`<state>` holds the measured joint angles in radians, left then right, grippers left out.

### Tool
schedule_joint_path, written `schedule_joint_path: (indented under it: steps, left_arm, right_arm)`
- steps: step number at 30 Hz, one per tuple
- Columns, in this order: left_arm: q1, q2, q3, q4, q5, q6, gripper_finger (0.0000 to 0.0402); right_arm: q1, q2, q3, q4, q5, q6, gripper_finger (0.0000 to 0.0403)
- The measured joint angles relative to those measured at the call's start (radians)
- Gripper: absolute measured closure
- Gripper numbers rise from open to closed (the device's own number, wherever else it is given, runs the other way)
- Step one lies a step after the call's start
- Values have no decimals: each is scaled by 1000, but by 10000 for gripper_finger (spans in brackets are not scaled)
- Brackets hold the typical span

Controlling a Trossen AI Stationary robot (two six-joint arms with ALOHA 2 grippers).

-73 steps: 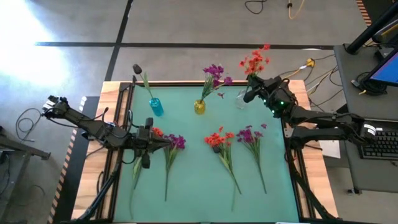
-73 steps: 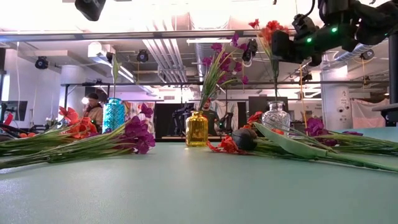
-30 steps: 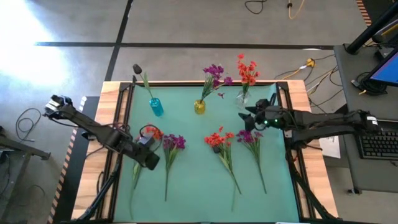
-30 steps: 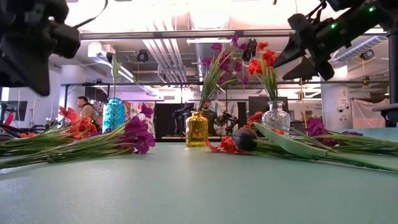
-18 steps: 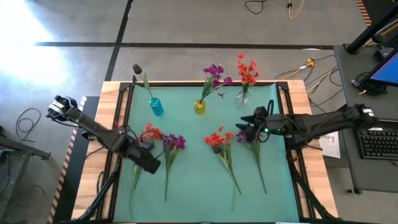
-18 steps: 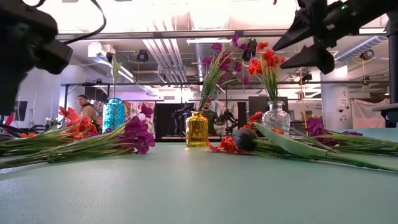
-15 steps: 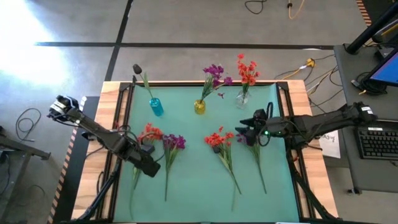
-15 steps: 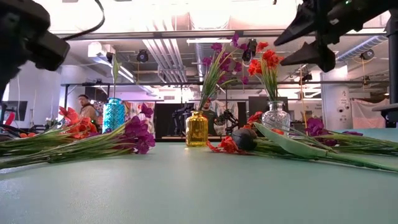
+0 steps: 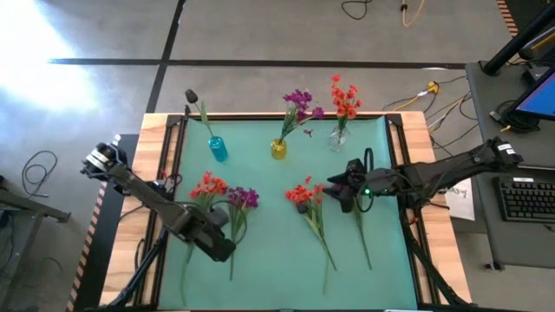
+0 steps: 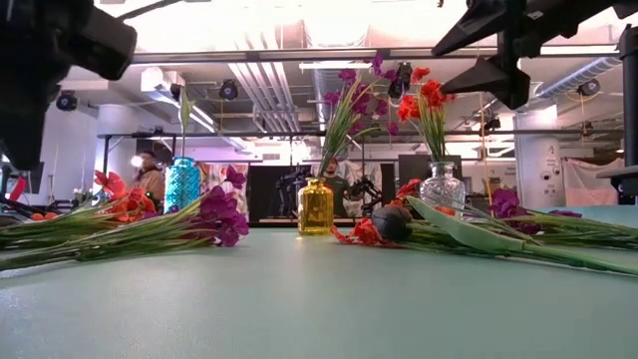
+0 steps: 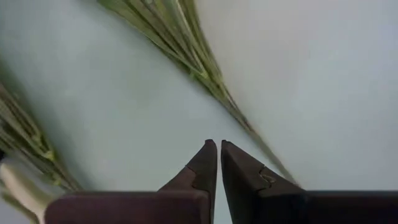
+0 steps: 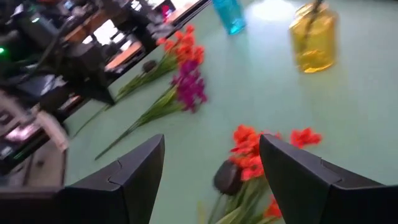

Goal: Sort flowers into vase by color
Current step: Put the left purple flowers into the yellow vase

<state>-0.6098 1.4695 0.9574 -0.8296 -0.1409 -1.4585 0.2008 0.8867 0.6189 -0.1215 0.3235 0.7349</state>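
1. Green matting covers my bench (image 9: 277,251), which sits in a wooden frame on a grey concrete floor.
2. Along the far edge stand three vases: a blue vase (image 9: 217,149) on the left with one dark-budded stem, a yellow vase (image 9: 278,149) in the middle with a purple flower, and a clear glass vase (image 9: 337,136) on the right with an orange-red flower.
3. Six stems lie loose on the mat: a dark-budded one, an orange-red flower (image 9: 208,185) and a purple flower (image 9: 242,199) side by side at the left, a second dark-budded one and a second orange-red flower (image 9: 303,194) near the middle, and a second purple one to its right, mostly hidden under my right arm.
4. My left gripper (image 9: 218,245) hangs low over the near left of the mat, jaws clenched on nothing, between the green stems (image 11: 186,43) of the two left flowers.
5. My right gripper (image 9: 341,187) hovers above the blooms right of centre, jaws spread and grasping nothing.
6. Seen from the level of the mat, the far room has ceiling pipes and lamps, and a person stands behind the blue vase.
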Motion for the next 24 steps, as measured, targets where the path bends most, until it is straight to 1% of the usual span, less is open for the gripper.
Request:
schedule_joint_path:
  steps: [2,6,14,19,24]
  left_arm:
    - [1,45,31,-38,-1,1,380]
    - [1,125,79,-103,-3,21,353]
    - [1,213,141,-109,-15,74,271]
    - [4,228,180,-107,-86,72,229]
    - [14,229,199,-106,-165,50,200]
  right_arm:
    - [0,7,1,-1,-31,1,150]
    - [0,19,1,-2,-36,1,152]
    - [0,20,1,-1,-36,1,154]
    - [0,20,1,-2,-36,1,154]
    - [0,21,1,-7,-45,7,154]
